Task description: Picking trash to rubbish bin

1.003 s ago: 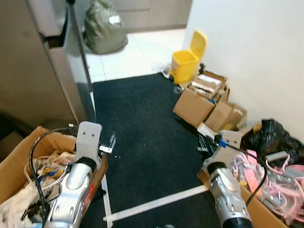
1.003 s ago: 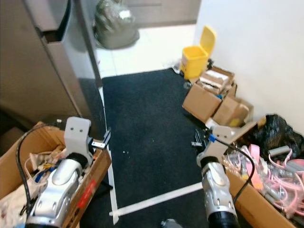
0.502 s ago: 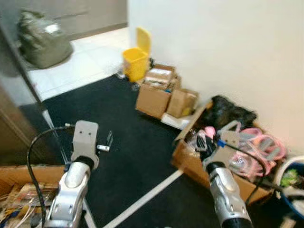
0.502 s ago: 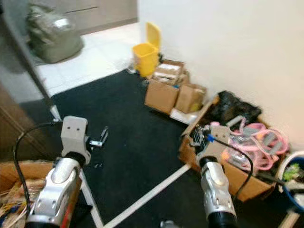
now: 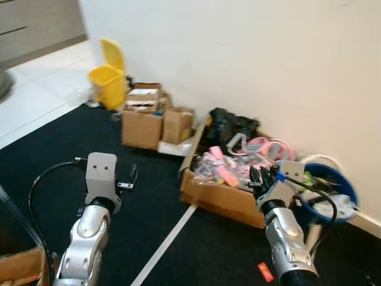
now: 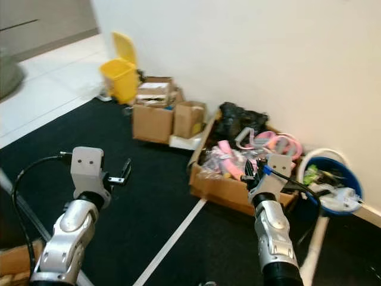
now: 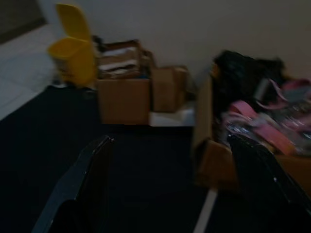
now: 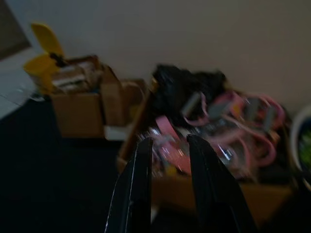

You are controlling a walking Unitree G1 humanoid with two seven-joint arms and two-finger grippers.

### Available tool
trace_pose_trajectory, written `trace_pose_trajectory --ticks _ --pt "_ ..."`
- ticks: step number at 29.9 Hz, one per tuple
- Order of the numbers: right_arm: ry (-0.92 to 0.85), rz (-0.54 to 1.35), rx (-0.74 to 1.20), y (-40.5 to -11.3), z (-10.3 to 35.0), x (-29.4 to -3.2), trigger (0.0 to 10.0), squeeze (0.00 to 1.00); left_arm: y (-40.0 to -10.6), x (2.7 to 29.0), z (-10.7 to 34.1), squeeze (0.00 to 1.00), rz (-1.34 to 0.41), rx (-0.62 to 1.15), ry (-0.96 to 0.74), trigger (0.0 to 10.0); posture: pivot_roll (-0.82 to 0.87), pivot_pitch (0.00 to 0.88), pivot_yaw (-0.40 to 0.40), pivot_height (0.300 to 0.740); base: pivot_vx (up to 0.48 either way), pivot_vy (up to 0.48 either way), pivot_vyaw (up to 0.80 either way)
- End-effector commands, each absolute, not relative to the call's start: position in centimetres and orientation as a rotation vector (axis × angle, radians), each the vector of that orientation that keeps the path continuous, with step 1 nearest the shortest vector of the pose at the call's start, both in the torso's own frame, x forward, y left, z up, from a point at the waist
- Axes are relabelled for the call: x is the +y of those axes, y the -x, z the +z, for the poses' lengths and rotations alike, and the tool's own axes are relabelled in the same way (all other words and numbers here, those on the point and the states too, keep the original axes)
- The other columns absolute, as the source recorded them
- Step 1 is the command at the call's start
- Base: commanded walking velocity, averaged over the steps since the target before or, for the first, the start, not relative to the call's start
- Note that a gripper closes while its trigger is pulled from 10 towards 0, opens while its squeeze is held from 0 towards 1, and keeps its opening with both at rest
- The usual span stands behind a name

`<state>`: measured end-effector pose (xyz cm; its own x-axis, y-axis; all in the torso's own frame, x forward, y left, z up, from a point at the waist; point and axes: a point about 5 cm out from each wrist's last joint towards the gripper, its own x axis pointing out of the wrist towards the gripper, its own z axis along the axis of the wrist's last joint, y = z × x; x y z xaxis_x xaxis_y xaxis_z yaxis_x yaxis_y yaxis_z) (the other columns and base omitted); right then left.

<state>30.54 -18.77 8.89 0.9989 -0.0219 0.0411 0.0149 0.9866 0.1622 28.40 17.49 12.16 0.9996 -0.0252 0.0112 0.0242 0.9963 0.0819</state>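
Observation:
A small yellow rubbish bin [image 5: 107,76] with its lid flipped up stands against the white wall at the far left of the black carpet. A small red scrap [image 5: 265,271] lies on the carpet near my right arm. My left gripper [image 5: 128,178] is held low over bare carpet, its fingers [image 7: 92,184] spread wide with nothing between them. My right gripper [image 5: 256,176] hovers at the near edge of a big cardboard box [image 5: 221,198]. Its fingers [image 8: 138,189] stand a narrow gap apart and hold nothing.
The big box is full of pink plastic items [image 5: 223,170] and a black bag [image 5: 229,124]. Two smaller cardboard boxes [image 5: 143,126] sit between it and the bin. A blue bucket [image 5: 345,190] with clutter stands at the right by the wall. A white tape line [image 5: 166,241] crosses the carpet.
The camera has swung right: the fridge and most of the left-hand box have left the picture, and the blue bucket and red scrap have come in. Both arms have swung with it.

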Motion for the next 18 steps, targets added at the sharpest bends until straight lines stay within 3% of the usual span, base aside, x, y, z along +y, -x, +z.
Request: trace_pose_trajectory --ticks 1,18 --pt "-0.166 -0.031 -0.017 -30.17 8.29 -18.99 10.0 0.00 -28.17 17.43 11.44 0.00 -0.023 0.019 -0.091 10.0 0.06 0.140 0.004 0.740 0.000 0.000 -0.80" --pt "-0.161 -0.024 -0.016 -30.07 8.29 -18.73 10.0 0.00 -28.27 17.26 11.84 0.00 -0.026 -0.008 -0.103 10.0 0.05 0.136 -0.005 0.740 0.000 0.000 -0.80"
